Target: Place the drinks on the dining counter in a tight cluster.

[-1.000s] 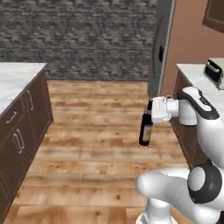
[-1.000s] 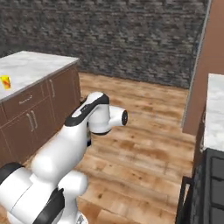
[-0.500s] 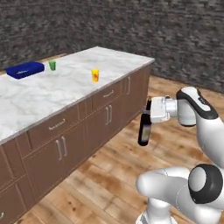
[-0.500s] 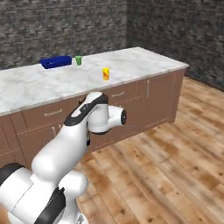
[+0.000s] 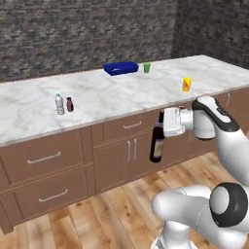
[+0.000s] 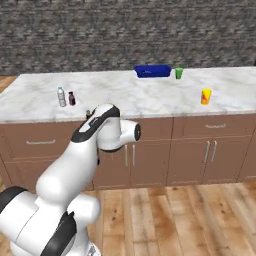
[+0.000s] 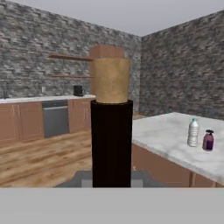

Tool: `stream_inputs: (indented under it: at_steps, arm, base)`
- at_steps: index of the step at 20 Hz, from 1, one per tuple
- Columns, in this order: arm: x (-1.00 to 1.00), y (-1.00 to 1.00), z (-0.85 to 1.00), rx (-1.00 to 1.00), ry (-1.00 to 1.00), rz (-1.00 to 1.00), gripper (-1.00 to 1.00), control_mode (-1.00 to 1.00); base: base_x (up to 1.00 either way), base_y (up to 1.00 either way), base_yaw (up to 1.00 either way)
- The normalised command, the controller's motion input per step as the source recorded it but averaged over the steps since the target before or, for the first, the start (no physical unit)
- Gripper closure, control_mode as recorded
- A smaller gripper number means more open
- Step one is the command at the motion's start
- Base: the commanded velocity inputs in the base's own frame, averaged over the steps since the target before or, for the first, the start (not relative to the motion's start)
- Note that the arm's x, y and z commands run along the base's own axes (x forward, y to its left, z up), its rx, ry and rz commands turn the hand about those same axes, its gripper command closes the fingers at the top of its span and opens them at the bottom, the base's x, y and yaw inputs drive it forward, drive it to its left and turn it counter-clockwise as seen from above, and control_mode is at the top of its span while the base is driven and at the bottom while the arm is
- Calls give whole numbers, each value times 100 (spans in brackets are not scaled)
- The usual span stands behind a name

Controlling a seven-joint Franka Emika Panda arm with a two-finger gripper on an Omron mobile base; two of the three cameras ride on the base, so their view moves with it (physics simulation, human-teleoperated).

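Note:
My gripper (image 5: 161,122) is shut on the neck of the tall dark wine bottle (image 5: 156,144), which hangs upright in front of the dining counter's brown drawers, below the marble top (image 5: 121,95). In the hand view the wine bottle (image 7: 111,144) stands right before the camera with its tan top up. Toward the counter's left end the small clear water bottle (image 5: 59,104) and the tiny purple-brown bottle (image 5: 70,104) stand side by side. Both show from the right base too, water bottle (image 6: 61,97) and purple bottle (image 6: 72,98), and in the hand view, water bottle (image 7: 193,132) and purple bottle (image 7: 208,140).
A blue tray (image 5: 120,68) and a green cup (image 5: 147,67) sit at the counter's far edge. A yellow-orange container (image 5: 186,84) stands toward the right end. Wooden floor lies between me and the drawer fronts (image 6: 190,150). A dark stone wall runs behind.
The whole picture has shifted as the base turned: the long island now lies straight ahead and its left end with the two small bottles has come into view. The wine bottle stays in the gripper.

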Motion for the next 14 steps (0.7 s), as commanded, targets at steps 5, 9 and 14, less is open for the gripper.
stream_inputs:
  at_steps: [5, 9, 14]
  arm:
    - [0, 0, 0, 0, 0, 0, 100, 100]
    - [0, 0, 0, 0, 0, 0, 100, 100]
    - [0, 0, 0, 0, 0, 0, 100, 100]
  base:
    - [68, 0, 38]
    - [77, -1, 25]
    - [76, -8, 21]
